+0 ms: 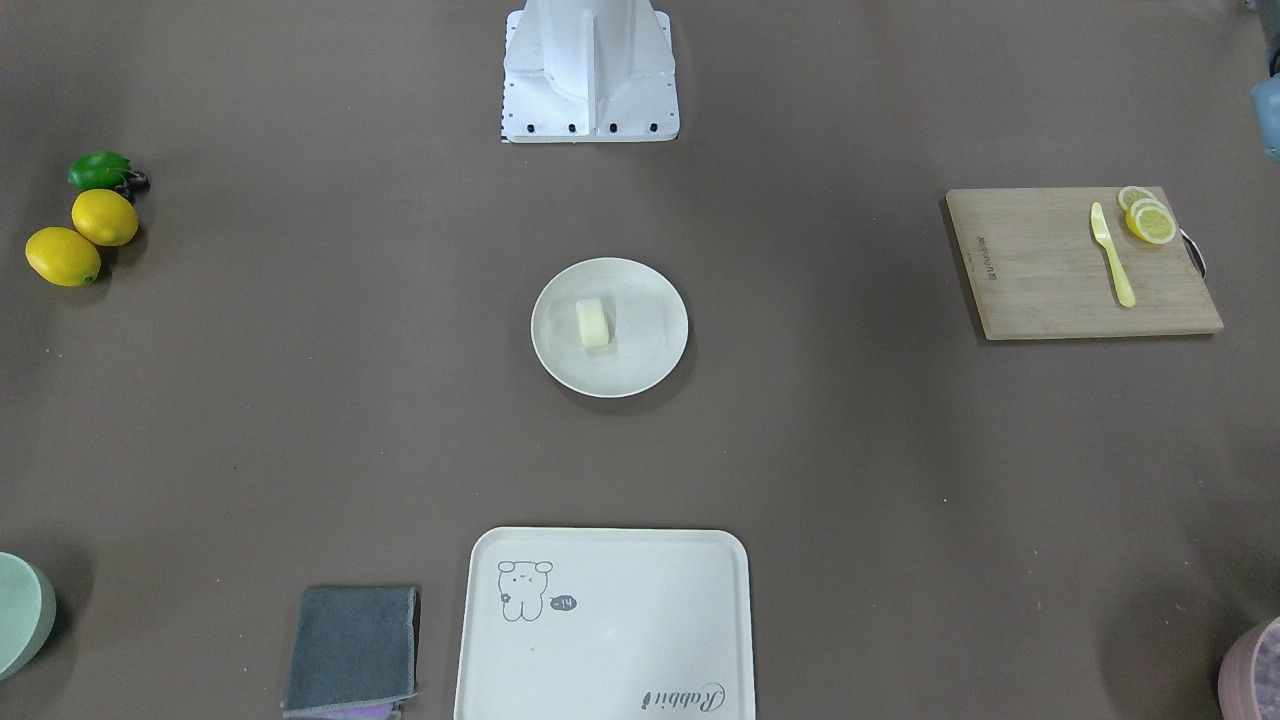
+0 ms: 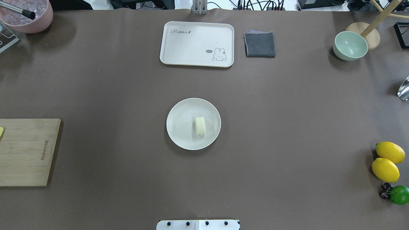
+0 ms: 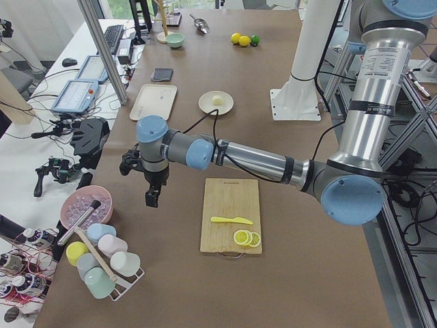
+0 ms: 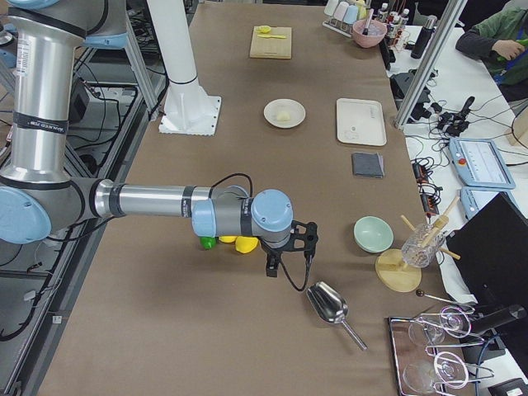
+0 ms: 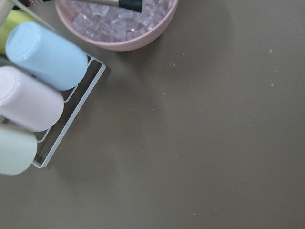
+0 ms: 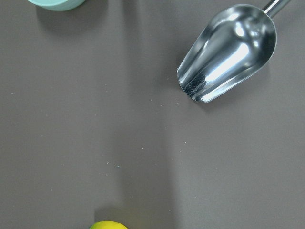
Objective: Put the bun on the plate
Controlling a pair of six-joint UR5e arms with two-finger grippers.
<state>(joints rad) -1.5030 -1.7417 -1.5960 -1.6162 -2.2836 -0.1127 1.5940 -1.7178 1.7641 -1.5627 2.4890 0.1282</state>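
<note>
At table centre, bun (image 2: 199, 125) rests on plate (image 2: 180, 135), well inside rim, slightly toward my right arm's side. I judge placement done, with nothing left that I can see.

Left gripper (image 3: 151, 197) hangs far off over bare mat, near cup rack (image 5: 33, 95) and pink ice bowl (image 5: 119, 24). Right gripper (image 4: 287, 268) hangs far off at opposite end, near metal scoop (image 6: 228, 52) and lemons (image 2: 387, 161).

Both show only in side cameras, so I cannot tell jaw opening. Neither touches bun.
</note>
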